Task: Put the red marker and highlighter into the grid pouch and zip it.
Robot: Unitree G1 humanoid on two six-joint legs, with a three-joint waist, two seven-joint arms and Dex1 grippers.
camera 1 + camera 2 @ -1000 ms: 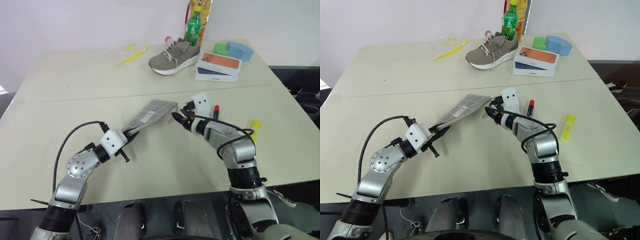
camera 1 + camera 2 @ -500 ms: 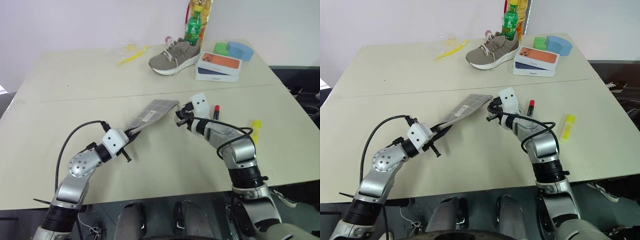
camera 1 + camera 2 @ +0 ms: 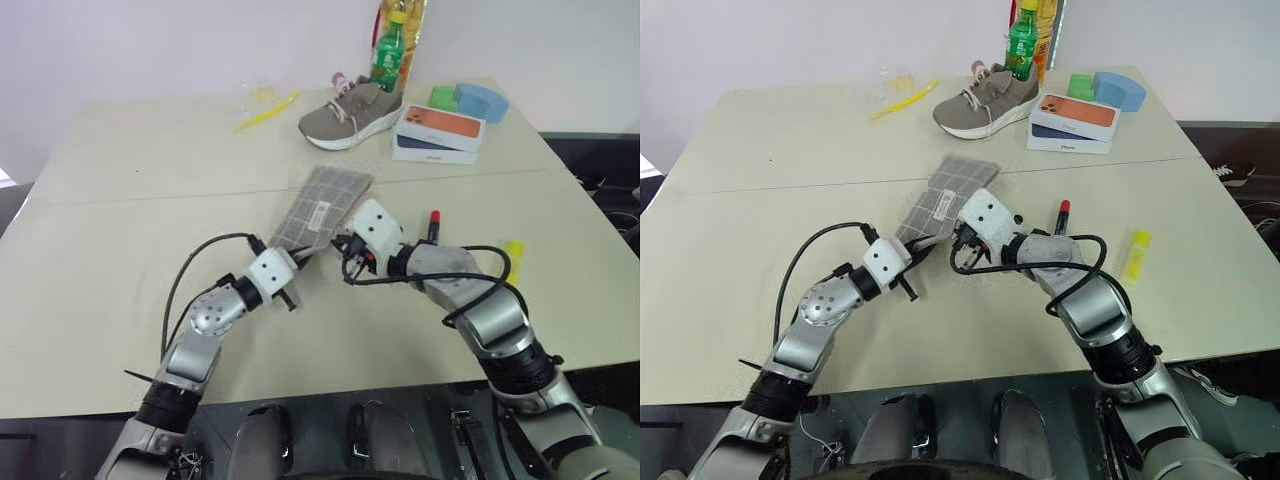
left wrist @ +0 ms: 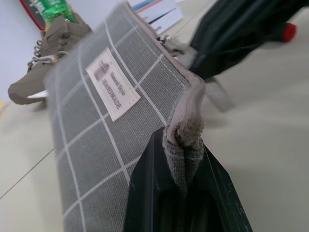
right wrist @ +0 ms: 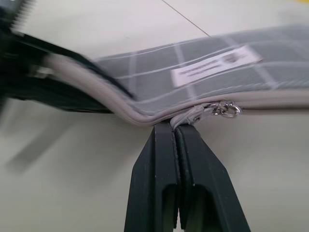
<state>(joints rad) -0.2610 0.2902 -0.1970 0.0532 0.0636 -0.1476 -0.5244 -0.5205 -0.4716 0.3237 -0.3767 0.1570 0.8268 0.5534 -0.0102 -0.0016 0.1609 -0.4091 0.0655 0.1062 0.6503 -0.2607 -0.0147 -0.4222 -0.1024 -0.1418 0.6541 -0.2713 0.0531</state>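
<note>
The grid pouch [image 3: 325, 205] is grey with white lines and a white label, and it is lifted off the table at a slant near the middle. My left gripper [image 3: 301, 257] is shut on its near corner, and the fabric is bunched between the fingers [image 4: 145, 183]. My right gripper [image 5: 175, 128] is shut at the zipper edge with the small fabric zipper pull [image 5: 212, 110] at its tips. The red marker [image 3: 433, 225] lies on the table just right of my right arm. The pale-yellow highlighter [image 3: 511, 255] lies farther right.
At the back of the table are a grey shoe [image 3: 350, 115], a green bottle [image 3: 385, 55], a boxed phone [image 3: 435, 132], green and blue blocks [image 3: 468, 98] and a long yellow stick [image 3: 265, 110]. A seam crosses the tabletop behind the pouch.
My left arm carried the pouch to the right and farther in. My right gripper closed from half open, rolled, and drew back left to the pouch's zipper edge.
</note>
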